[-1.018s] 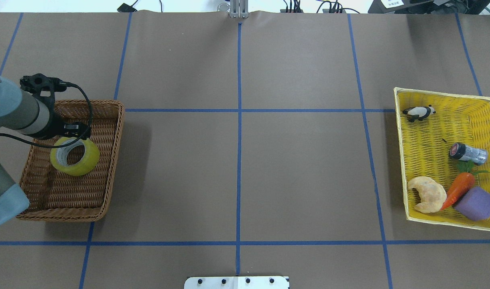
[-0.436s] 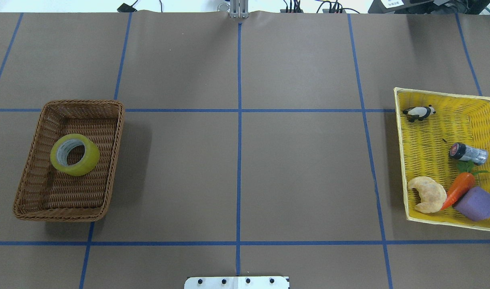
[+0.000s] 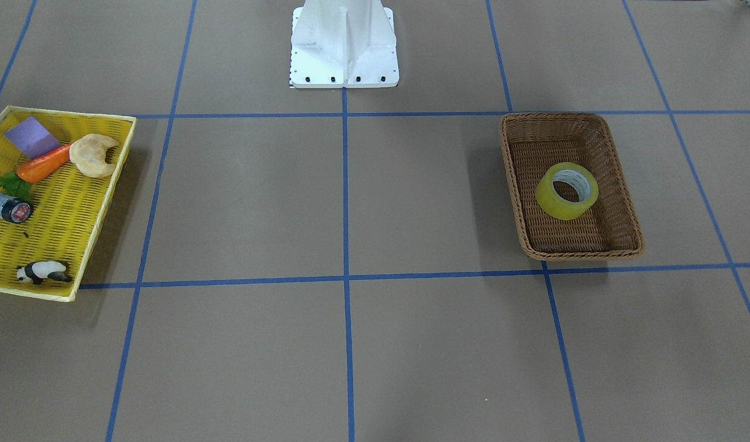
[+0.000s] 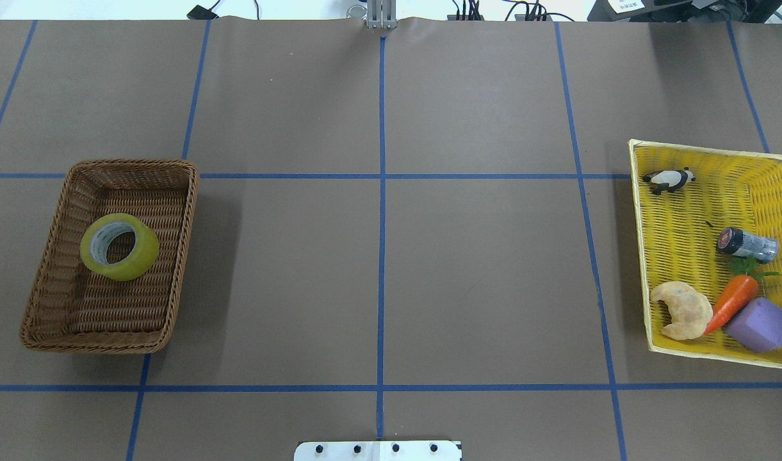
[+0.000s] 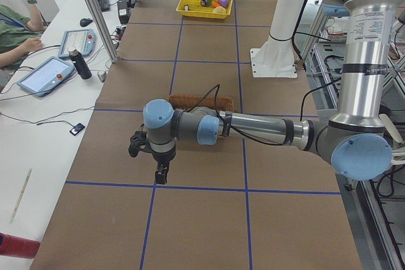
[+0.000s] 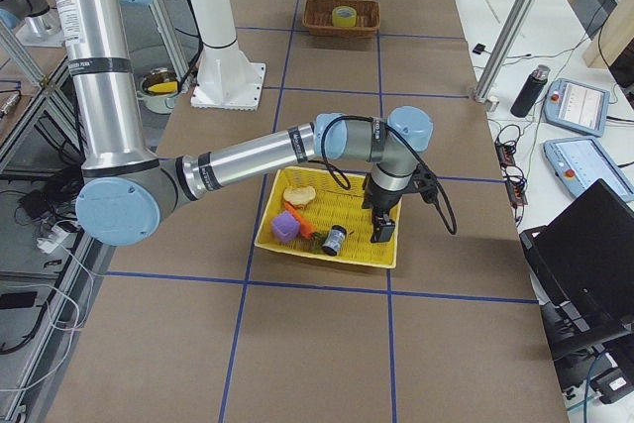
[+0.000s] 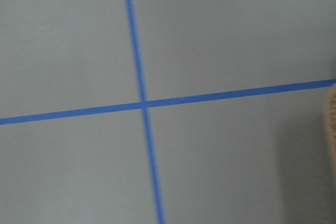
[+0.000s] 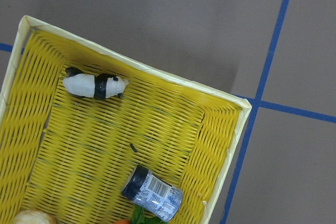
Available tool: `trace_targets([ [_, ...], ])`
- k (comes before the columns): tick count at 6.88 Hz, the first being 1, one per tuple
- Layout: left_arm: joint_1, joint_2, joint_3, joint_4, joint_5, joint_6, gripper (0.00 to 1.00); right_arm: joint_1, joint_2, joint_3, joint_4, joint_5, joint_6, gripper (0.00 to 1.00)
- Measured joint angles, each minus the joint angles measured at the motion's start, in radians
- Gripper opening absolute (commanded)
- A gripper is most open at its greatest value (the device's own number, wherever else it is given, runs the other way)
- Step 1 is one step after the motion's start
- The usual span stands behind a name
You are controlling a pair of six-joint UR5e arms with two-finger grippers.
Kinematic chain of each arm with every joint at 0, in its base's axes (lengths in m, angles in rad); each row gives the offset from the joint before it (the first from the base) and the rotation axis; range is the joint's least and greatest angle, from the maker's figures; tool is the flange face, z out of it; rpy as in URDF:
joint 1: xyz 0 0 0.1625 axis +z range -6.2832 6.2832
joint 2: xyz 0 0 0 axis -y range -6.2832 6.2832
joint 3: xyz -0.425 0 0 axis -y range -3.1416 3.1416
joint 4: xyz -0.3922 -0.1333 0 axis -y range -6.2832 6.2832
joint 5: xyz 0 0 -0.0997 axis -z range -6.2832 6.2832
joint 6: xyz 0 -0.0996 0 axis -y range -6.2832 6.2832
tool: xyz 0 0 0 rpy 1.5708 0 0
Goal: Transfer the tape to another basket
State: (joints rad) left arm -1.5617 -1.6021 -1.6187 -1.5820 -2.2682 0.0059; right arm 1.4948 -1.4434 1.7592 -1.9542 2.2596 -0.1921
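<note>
The yellow tape (image 4: 119,246) lies flat in the brown wicker basket (image 4: 186,211) on the robot's left side of the table; it also shows in the front-facing view (image 3: 567,191). Neither gripper shows in the overhead or front-facing view. In the exterior left view my left gripper (image 5: 162,172) hangs over bare table beside the basket (image 5: 199,100), towards the table's end, with nothing seen in it. In the exterior right view my right gripper (image 6: 381,231) hangs over the outer edge of the yellow mesh tray (image 6: 327,255). I cannot tell whether either is open or shut.
The yellow mesh tray (image 4: 640,256) on the robot's right holds a toy panda (image 4: 668,180), a small jar (image 4: 747,244), a carrot (image 4: 731,302), a croissant (image 4: 682,310) and a purple block (image 4: 759,324). The white robot base (image 3: 344,43) stands at mid-table. Blue tape lines grid the brown surface.
One second ago my left arm was over the wicker basket by the tape; it has since drawn back out of the overhead view. The tape has stayed in the basket.
</note>
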Motion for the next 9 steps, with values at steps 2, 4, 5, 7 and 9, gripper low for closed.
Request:
trace_targets([
  [2, -0.047, 0.005, 0.01, -0.001, -0.004, 0.044, 0.98, 0.032, -0.026, -0.013, 0.0, -0.032, -0.036, 1.0],
  [4, -0.05, 0.02, 0.0, -0.004, -0.003, 0.053, 0.98, 0.042, -0.043, -0.076, 0.007, -0.055, -0.038, 1.0],
  [5, -0.049, 0.025, -0.002, -0.005, -0.002, 0.049, 0.98, 0.044, -0.064, -0.102, 0.043, -0.058, -0.035, 1.0],
  [7, -0.049, 0.027, -0.002, -0.002, -0.001, 0.043, 0.98, 0.047, -0.101, -0.117, 0.145, -0.057, -0.024, 1.0],
  [9, -0.049, 0.032, -0.005, 0.0, -0.001, 0.041, 0.98, 0.05, -0.106, -0.111, 0.173, -0.048, 0.013, 1.0],
])
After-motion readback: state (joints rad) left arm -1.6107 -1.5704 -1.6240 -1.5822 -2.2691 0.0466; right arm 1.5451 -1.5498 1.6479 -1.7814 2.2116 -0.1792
